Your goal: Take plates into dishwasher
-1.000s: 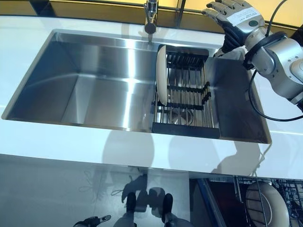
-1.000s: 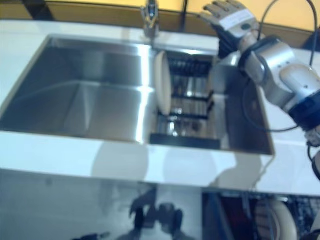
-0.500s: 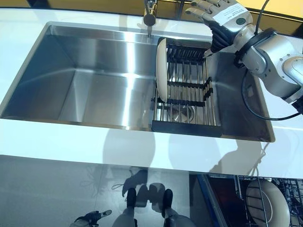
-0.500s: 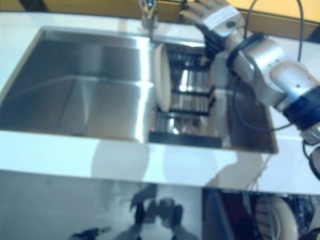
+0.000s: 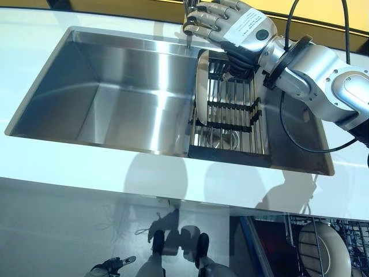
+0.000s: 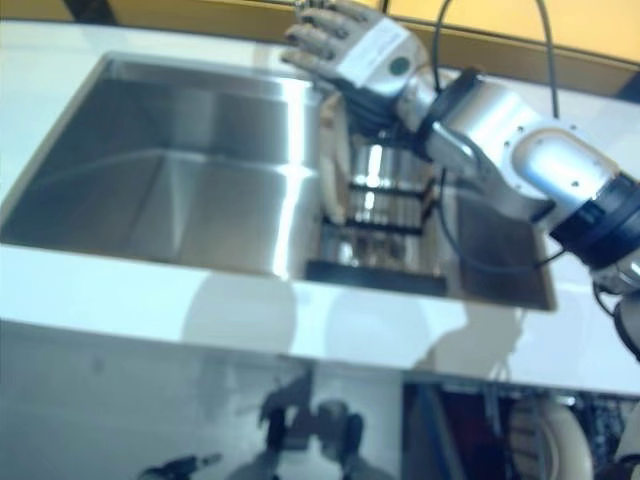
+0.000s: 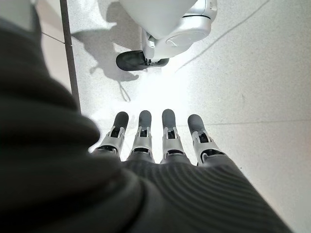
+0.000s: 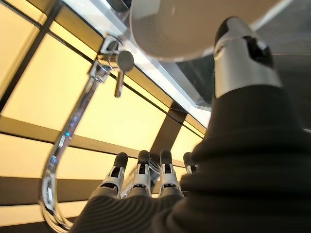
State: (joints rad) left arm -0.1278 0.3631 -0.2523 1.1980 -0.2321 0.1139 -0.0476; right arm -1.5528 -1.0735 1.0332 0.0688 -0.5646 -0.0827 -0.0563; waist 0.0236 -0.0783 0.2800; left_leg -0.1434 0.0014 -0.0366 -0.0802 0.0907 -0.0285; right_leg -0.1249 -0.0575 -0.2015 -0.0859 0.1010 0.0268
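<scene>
A cream plate stands on edge at the left end of a black dish rack inside the steel sink. My right hand hovers open just above and behind the plate's top rim, fingers straight and pointing toward the faucet. In the right wrist view the plate's rim lies between the thumb and the straight fingers, with no contact visible. My left hand hangs open over the floor, holding nothing. Another plate stands in the dishwasher rack at lower right.
The faucet rises right beside my right hand's fingertips at the back of the sink. White counter surrounds the sink. The open dishwasher's wire rack shows below the counter's front edge on the right.
My right hand has swung left from behind the sink's back right corner to above the plate's top rim, staying open. The plate has not moved. The camera shifted slightly.
</scene>
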